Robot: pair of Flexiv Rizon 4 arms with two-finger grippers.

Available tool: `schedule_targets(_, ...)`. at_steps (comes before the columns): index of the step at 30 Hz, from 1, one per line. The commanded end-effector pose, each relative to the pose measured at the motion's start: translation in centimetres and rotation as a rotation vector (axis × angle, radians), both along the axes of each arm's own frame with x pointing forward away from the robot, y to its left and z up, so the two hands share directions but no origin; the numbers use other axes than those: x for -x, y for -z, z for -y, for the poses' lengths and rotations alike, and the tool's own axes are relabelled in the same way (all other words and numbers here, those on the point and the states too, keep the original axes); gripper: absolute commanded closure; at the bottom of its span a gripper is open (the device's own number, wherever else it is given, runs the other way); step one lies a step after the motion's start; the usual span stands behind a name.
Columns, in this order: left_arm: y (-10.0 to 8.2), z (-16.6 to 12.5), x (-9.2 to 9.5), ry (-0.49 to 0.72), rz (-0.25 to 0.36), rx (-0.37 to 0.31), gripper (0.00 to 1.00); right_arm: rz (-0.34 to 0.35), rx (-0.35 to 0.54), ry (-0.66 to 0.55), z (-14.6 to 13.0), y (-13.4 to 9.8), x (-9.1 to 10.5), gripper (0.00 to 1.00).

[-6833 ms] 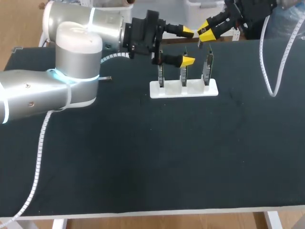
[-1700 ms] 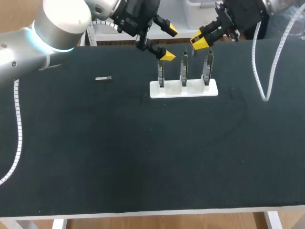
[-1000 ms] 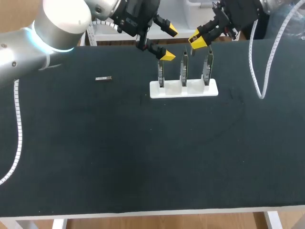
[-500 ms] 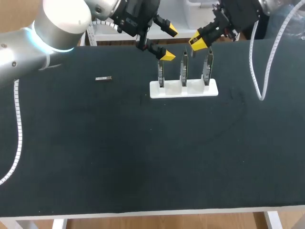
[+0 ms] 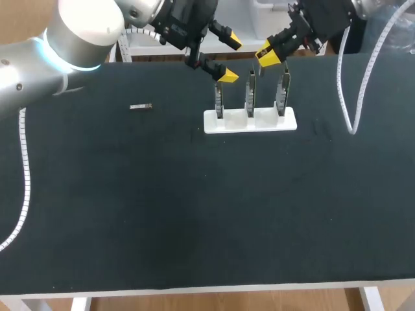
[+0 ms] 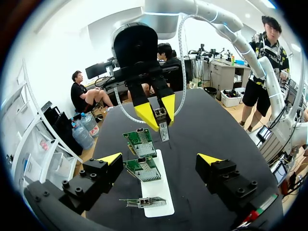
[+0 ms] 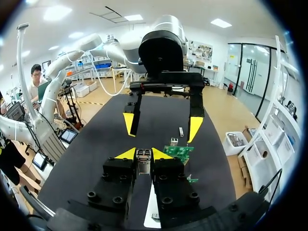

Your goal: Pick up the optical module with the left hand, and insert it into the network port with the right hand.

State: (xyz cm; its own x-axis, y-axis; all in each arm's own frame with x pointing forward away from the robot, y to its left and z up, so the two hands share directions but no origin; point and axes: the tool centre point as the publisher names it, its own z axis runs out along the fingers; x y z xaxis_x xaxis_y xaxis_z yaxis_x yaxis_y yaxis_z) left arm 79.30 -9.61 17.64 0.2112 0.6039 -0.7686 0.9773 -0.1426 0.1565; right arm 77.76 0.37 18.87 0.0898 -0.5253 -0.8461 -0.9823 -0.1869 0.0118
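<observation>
The right gripper (image 5: pixel 267 54) hangs just above the holder (image 5: pixel 250 122). Its tips pinch the module (image 7: pixel 143 162), and one end pokes out past them toward the middle board (image 5: pixel 250 96). The left gripper (image 5: pixel 228 60) hangs spread and empty above the holder's left end. A second small metal piece (image 5: pixel 141 106) lies on the table (image 5: pixel 194 207), well left of the holder. The module looks light, rigid and smooth-sided, so it could twist in the pinch. Holding it by the back end, with the nose free, suits insertion. The thin upright boards would probably flex under a skewed push.
</observation>
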Motion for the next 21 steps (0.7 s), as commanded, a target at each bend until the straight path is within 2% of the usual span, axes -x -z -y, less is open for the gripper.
schedule_targets(1, -0.01, 0.02, 0.0, 0.001, 0.001, -0.002, 0.0, -0.003, 0.005, 0.002, -0.22, 0.26, -0.44, 1.0)
schedule_targets(21, -0.01, 0.02, 0.0, 0.001, 0.001, -0.002, 0.0, -0.008, 0.01, 0.018, -0.31, 0.73, -1.25, 1.0)
